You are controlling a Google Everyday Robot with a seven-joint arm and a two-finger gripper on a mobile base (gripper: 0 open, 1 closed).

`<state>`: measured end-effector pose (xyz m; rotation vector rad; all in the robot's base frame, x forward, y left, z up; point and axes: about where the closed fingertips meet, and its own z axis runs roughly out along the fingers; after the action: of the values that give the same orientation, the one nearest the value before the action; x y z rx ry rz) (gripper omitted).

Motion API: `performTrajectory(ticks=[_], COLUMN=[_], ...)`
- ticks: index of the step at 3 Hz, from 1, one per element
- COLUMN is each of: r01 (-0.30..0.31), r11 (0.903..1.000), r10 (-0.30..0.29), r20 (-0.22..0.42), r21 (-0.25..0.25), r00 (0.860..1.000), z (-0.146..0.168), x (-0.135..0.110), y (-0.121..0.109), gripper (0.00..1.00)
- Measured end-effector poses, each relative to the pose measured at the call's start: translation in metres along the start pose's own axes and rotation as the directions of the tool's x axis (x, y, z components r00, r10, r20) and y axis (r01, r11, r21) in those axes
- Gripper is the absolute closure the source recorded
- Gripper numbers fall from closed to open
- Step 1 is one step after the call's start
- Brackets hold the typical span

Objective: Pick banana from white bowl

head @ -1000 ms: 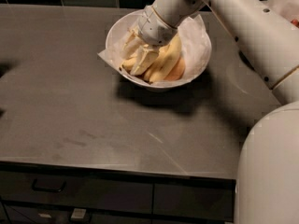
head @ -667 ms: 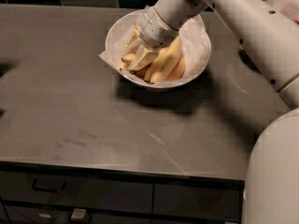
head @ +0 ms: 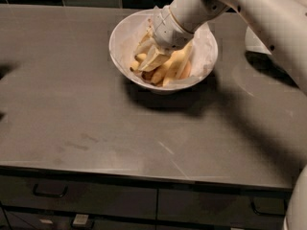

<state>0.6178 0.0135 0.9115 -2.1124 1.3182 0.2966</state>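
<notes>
The white bowl (head: 121, 41) stands at the back middle of the dark counter, lined with crumpled white paper (head: 204, 49). Yellow bananas (head: 169, 70) lie inside it, with an orange piece (head: 186, 71) at their right side. My gripper (head: 149, 61) reaches down into the bowl from the upper right and rests among the bananas at the bowl's left-centre. It hides part of the fruit. The white arm (head: 249, 8) runs off to the upper right.
The dark counter (head: 86, 119) stretches left of and in front of the bowl. Another white dish (head: 254, 41) stands at the right, partly behind the arm. Dark tiles line the back wall. Drawers with handles (head: 48, 191) sit below the front edge.
The gripper stays down in the bowl among the bananas, shifted slightly. The robot's white body at the lower right has moved mostly out of view.
</notes>
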Motion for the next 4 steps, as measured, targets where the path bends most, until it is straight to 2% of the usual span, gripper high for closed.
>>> performTrajectory(ticks=[1,2,3,4], r01=[0.003,0.032,0.052,0.043], r11=[0.9966,0.9846,0.9688,0.953], r10=[-0.006,-0.038,-0.077,-0.096], r20=[0.027,0.034,0.095,0.164], r21=[0.082,0.172,0.242,0.3], r00=[1.0,0.999,0.992,0.982], z=[-0.026,-0.059,-0.082,-0.106], x=[-0.007,-0.018,-0.031,-0.051], y=[-0.005,-0.016,-0.02,-0.006], gripper=[1.0,1.0,1.0,1.0])
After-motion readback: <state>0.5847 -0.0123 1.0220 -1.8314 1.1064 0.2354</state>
